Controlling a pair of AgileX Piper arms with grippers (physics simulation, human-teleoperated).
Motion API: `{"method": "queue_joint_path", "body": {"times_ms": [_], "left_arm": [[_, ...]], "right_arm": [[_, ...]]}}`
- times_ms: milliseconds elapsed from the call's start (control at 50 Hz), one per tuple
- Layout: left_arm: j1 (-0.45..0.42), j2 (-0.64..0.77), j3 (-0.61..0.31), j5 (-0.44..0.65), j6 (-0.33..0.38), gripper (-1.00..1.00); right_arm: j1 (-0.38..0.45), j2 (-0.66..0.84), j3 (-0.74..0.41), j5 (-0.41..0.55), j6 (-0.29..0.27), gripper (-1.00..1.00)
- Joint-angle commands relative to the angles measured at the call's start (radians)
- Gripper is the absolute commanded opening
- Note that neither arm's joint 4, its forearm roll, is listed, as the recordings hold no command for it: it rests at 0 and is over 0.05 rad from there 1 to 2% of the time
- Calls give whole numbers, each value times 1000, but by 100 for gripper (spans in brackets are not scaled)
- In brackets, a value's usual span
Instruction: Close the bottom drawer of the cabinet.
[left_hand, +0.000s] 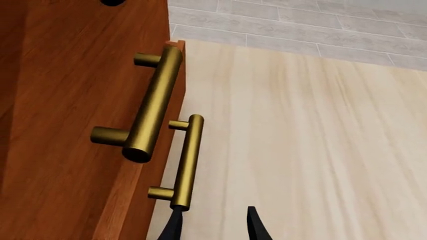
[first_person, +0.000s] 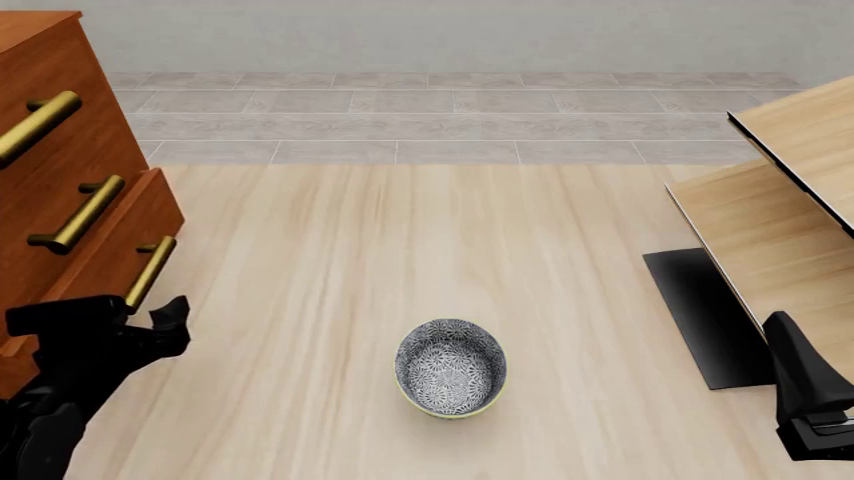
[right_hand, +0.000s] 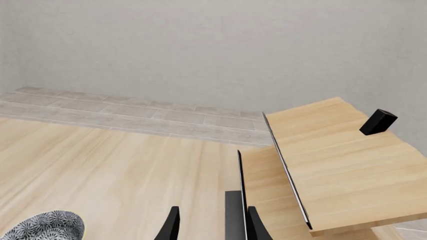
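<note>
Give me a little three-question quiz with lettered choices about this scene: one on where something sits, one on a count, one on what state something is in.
1. Where is the patterned bowl?
A. On the pale wooden surface, between the two arms
B. Inside the bottom drawer
C. On top of the cabinet

2. How many brass bar handles show on the cabinet in the front view?
A. One
B. Three
C. Five

3. What state is the bottom drawer in?
A. Removed and lying flat
B. Flush with the drawers above
C. Pulled out past the drawer above

Answers:
1 A: the bowl stands alone on the light wood, apart from the cabinet.
2 B: three handles run down the cabinet's front.
3 C: its front stands forward of the one above, with the left hand beside its handle.
</note>
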Motion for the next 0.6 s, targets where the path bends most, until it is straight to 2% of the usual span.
{"method": "queue_joint_path", "body": {"times_ms": [20, 600], "left_arm": [[5, 74, -27, 5, 11, 100], [36, 87, -40, 11, 47, 100]], "right_arm": [[1, 0, 0, -1, -2, 100], [0, 0, 0, -5, -11, 100]]}}
